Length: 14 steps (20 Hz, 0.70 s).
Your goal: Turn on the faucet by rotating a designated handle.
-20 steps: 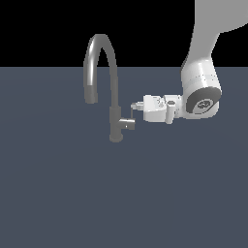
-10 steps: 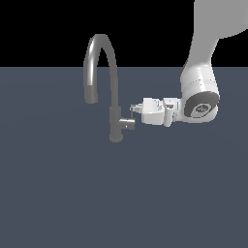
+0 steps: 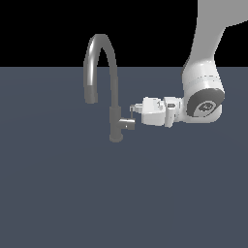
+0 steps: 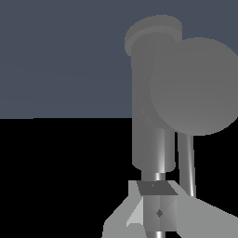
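Observation:
The tall grey gooseneck faucet (image 3: 114,87) stands on its slim base left of centre in the exterior view. Its handle (image 3: 128,124) is a short stub pointing toward the exterior view's right, with a thin pin rising from its end. My gripper (image 3: 133,108) reaches in level from the right. Its dark fingertips are at the top of the pin, and the fingers look closed together. In the wrist view the faucet column (image 4: 151,130) and the handle's round end (image 4: 193,86) take up the middle and right of the frame. The thin pin runs beside my fingertips (image 4: 155,207).
A flat dark blue-grey floor (image 3: 63,193) spreads all around the faucet. My white arm (image 3: 203,97) comes down from the upper right of the exterior view.
My gripper has moved toward the exterior view's left and slightly down, closing on the handle's pin. The handle and spout look almost unchanged.

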Tool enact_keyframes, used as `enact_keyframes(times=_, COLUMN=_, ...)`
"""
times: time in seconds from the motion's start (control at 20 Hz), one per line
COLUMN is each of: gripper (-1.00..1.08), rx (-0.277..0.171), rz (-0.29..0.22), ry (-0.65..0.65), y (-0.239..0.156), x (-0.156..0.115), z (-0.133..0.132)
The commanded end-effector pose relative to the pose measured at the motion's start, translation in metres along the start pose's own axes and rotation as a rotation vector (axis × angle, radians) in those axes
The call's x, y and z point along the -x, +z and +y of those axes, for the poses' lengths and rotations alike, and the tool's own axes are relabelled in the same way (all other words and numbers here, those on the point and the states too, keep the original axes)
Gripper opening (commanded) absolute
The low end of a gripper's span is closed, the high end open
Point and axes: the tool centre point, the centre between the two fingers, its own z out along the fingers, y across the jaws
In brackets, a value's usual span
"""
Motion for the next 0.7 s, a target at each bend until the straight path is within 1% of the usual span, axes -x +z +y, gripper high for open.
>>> enact_keyframes(times=0.0, gripper=-1.0, rx=0.002, rz=-0.002, ry=0.0, y=0.0, x=0.003, z=0.005)
enact_keyframes(times=0.05, gripper=-1.0, rx=-0.001, rz=0.0, ry=0.0, y=0.0, x=0.0, z=0.002)
enact_keyframes(times=0.6, gripper=-1.0, rx=0.002, rz=-0.002, ry=-0.001, y=0.0, x=0.0, z=0.037)
enact_keyframes(times=0.65, gripper=-1.0, rx=0.002, rz=-0.002, ry=-0.001, y=0.0, x=0.0, z=0.037)
